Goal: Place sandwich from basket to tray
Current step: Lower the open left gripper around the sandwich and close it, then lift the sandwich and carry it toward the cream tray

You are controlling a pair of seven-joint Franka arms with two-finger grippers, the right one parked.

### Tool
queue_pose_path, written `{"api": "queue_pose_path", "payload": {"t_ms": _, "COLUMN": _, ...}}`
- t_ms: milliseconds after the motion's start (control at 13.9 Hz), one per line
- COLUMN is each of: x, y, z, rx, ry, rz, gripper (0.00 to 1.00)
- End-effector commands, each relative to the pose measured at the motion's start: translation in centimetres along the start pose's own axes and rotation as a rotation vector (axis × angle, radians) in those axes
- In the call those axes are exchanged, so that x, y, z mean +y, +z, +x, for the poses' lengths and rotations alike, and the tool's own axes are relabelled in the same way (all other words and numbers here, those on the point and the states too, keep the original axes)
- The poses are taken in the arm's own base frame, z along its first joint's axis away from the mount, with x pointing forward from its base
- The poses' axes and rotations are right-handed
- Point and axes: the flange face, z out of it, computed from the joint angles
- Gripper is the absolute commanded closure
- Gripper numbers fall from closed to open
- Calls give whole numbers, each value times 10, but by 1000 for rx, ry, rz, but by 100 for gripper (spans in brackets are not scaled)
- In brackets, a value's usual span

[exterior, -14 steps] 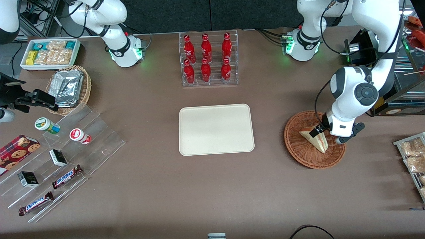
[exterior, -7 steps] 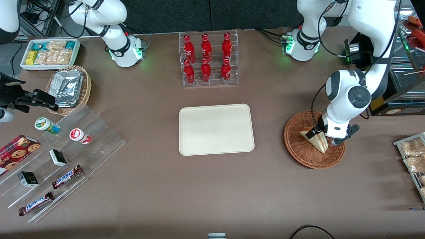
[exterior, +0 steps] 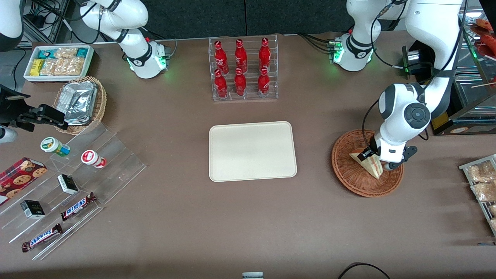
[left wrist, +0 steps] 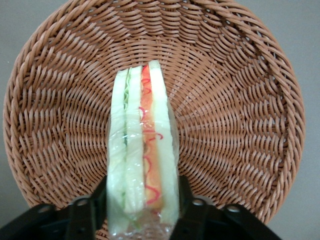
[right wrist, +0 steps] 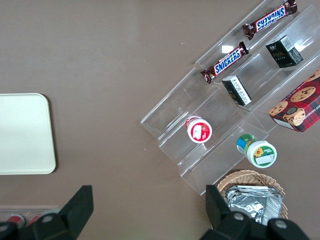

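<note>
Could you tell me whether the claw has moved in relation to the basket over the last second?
Yes. The claw has come down lower over the basket, its fingers flanking the sandwich.

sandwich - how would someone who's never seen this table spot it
Find the reddish-brown basket toward the working arm's end of the table, apart from the tray. The sandwich stands in it, a pale bread wedge with a red-orange stripe, the claw shut on it.
</note>
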Motion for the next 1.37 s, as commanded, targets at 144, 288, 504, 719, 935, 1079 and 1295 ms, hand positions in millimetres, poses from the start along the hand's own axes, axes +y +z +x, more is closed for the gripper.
{"api": "queue_pose_path", "payload": {"t_ms": 144, "x": 2, "y": -11, "z": 1, "rx": 15, "ry": -10, "rz": -1, "gripper": 100}}
{"api": "queue_pose_path", "payload": {"t_ms": 288, "x": 3, "y": -31, "z": 2, "rx": -4, "ry": -3, "rz": 19, "gripper": 100}}
{"api": "queue_pose_path", "payload": {"t_ms": 504, "x": 10, "y": -85, "z": 1, "rx": -44, "ry": 15, "rz": 59, "gripper": 100}}
{"api": "queue_pose_path", "payload": {"t_ms": 719, "x": 43, "y": -125, "z": -20, "rx": -72, "ry": 76, "rz": 81, "gripper": 100}}
{"api": "queue_pose_path", "payload": {"t_ms": 935, "x": 87, "y": -145, "z": -63, "rx": -85, "ry": 134, "rz": 90, "gripper": 100}}
{"api": "queue_pose_path", "payload": {"t_ms": 1079, "x": 116, "y": -153, "z": -99, "rx": -87, "ry": 205, "rz": 76, "gripper": 100}}
{"api": "queue_pose_path", "payload": {"t_ms": 1295, "x": 155, "y": -161, "z": -156, "rx": -82, "ry": 326, "rz": 46, "gripper": 100}}
